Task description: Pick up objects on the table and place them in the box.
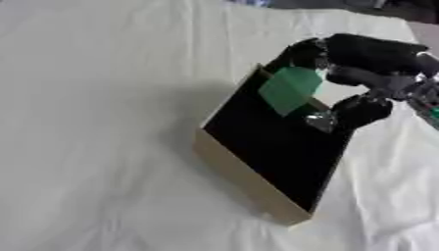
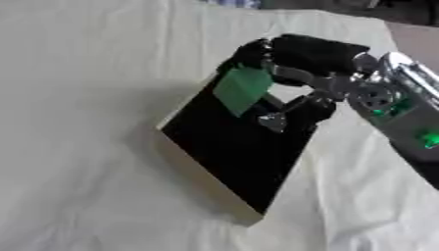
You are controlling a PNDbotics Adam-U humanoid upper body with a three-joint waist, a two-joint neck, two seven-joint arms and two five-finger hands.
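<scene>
Right hand (image 2: 313,61) pinches green block (image 2: 243,89) over box (image 2: 227,147) rim, at 12 o'clock of its dark interior. Block looks thick, solid; finger-and-thumb grip suits. Box on white-clothed counter (image 1: 94,122).

The box (image 1: 266,147) sits on the counter (image 1: 94,122), right of the middle, set askew so that one corner points toward the robot and the opposite corner points away. The right hand (image 2: 313,56) comes in from the right and hangs over the box's far corner. Between its fingers (image 2: 253,51) and thumb (image 2: 310,109) it holds a block (image 2: 243,89), which is tilted and lies above the box's far end, over its inside.
</scene>
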